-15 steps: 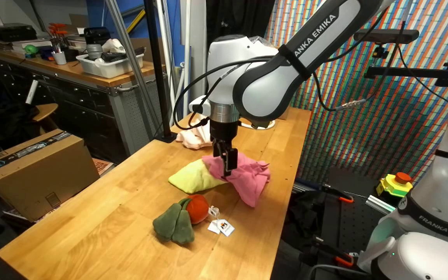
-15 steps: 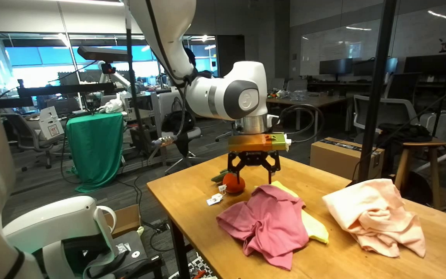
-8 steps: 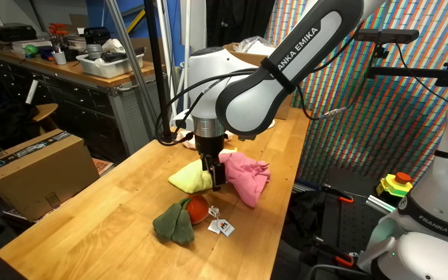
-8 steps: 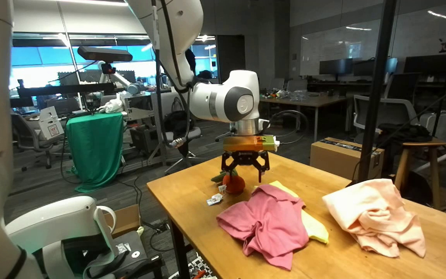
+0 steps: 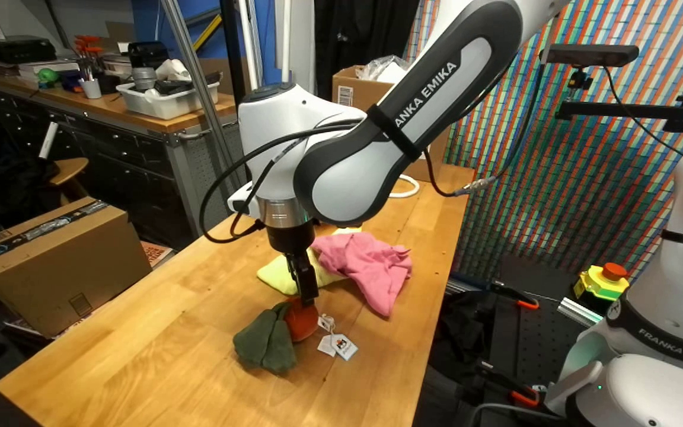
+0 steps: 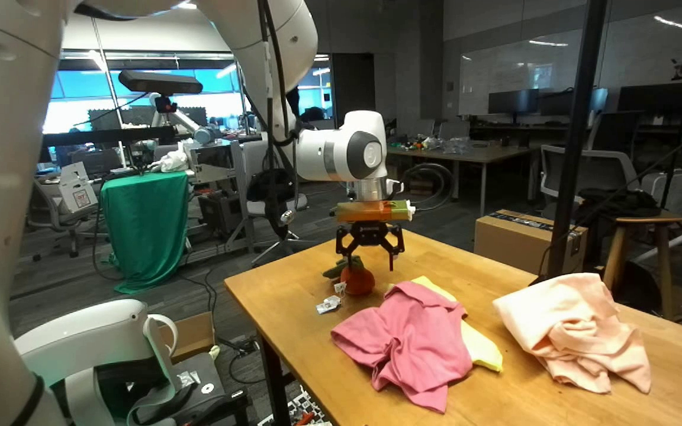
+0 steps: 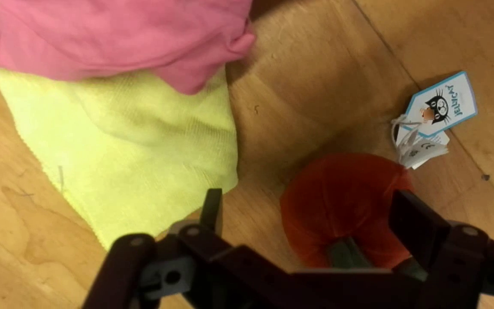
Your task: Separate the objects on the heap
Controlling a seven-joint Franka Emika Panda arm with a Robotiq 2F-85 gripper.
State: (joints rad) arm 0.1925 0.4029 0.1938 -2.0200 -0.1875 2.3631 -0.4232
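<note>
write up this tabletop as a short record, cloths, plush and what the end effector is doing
overlap: pink cloth lying over part of yellow cloth
apart: peach cloth, not touching the other cloths
plush: red plush with paper tag resting on table
leaves: green leaves beside the red plush
end effector: open, nothing gripped, close over the red plush; contact cannot be told
</note>
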